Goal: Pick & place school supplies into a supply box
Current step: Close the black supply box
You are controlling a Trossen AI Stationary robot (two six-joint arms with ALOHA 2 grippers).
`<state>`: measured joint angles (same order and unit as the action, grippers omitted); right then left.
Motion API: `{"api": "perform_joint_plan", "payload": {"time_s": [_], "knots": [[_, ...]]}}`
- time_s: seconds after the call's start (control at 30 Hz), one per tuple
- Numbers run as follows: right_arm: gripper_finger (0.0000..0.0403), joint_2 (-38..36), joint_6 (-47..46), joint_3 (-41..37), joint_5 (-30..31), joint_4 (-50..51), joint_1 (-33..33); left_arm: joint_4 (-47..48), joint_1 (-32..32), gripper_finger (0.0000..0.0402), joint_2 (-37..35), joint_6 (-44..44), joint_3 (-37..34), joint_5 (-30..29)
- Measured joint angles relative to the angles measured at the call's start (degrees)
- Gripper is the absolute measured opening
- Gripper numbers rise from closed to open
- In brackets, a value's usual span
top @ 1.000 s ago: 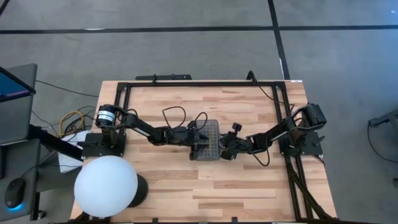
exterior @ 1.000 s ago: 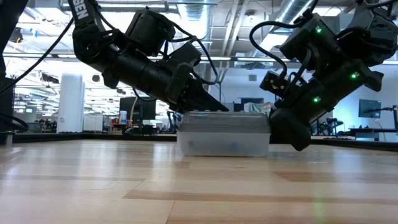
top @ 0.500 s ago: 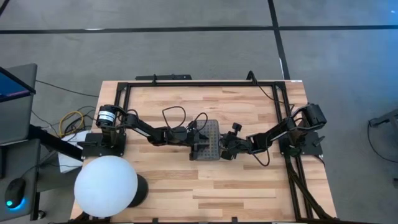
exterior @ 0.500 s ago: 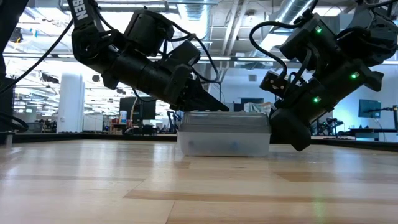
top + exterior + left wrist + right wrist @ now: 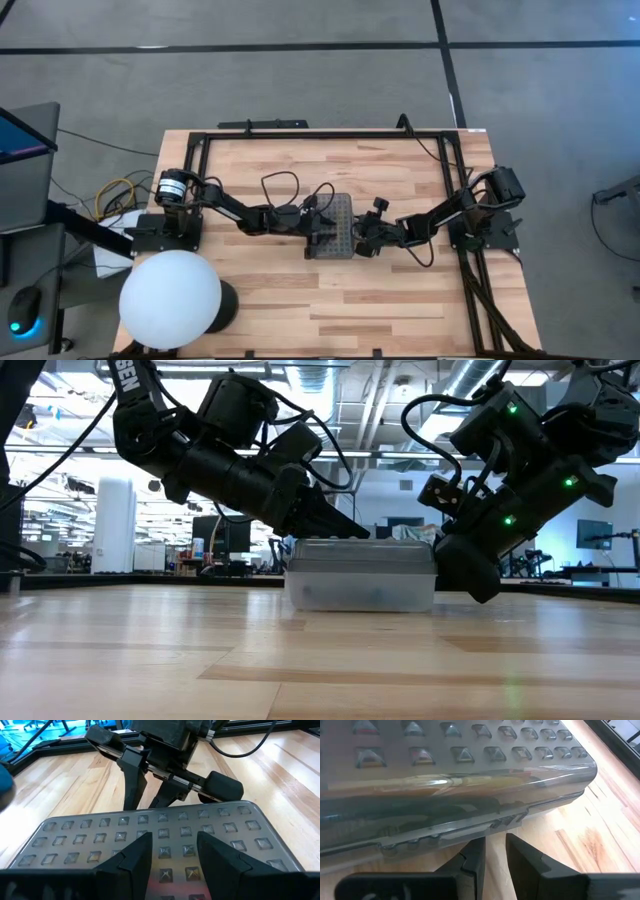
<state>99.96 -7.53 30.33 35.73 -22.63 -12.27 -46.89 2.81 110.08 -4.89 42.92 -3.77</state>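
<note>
Sitting near mid-table on the wooden table [image 5: 260, 290]: supply box [image 5: 336, 225], lid shut, dotted grey lid up, flat on the boards. Through the translucent wall, faint shapes of school supplies [image 5: 445, 782] inside, among them a wood-coloured pencil-like shaft; others too blurred to name.

Left gripper [image 5: 172, 852] over the lid from the box's left side, fingertips [image 5: 137, 851] parted a little and resting on or just above the studded lid; contact not certain. Nothing between the fingers.

Right gripper [image 5: 492, 855] low at the box's right side, fingers slightly parted, tips just beside the lower edge near the latch [image 5: 507, 820]; holding nothing.

Low view: both arms slanting down to the box from either side. White globe lamp [image 5: 171, 298] at the table's near-left corner.
</note>
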Motion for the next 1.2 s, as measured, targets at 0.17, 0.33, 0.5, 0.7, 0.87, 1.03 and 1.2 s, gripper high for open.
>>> {"api": "perform_joint_plan", "payload": {"time_s": [0.17, 0.33, 0.5, 0.7, 0.87, 1.03, 1.2], "knots": [[0.0071, 0.0, 0.0, 0.0, -0.08, -0.01, 0.0, -0.04, 0.02, 0.0153, -0.02, 0.0, 0.0, -0.81], [0.0071, 0.0, -0.02, 0.0, -1.22, 0.0, -0.02, -0.02, 0.02, 0.0153, -0.07, 0.0, 0.02, -1.05], [0.0071, 0.0, -0.3, 0.0, -1.31, 0.0, -0.01, -0.02, 0.02, 0.0153, -0.09, 0.02, 0.04, -1.09], [0.0071, 0.0, -0.46, 0.0, -1.36, 0.07, -0.02, 1.31, 0.02, 0.0153, -1.21, 0.01, 0.04, -1.58], [0.0071, 0.02, -1.07, 0.0, -1.38, 0.35, 0.0, 1.7, 0.0, 0.0153, -1.77, -0.06, -0.02, -1.66], [0.0071, 0.04, -1.08, 0.0, -1.38, 0.7, -0.02, 1.35, 0.0, 0.0153, -1.77, -0.06, -0.02, -1.64], [0.0071, 0.04, -1.09, 0.0, -1.38, 0.72, -0.01, 0.09, 0.0, 0.0153, -1.77, 0.48, -0.03, -1.65]]}}
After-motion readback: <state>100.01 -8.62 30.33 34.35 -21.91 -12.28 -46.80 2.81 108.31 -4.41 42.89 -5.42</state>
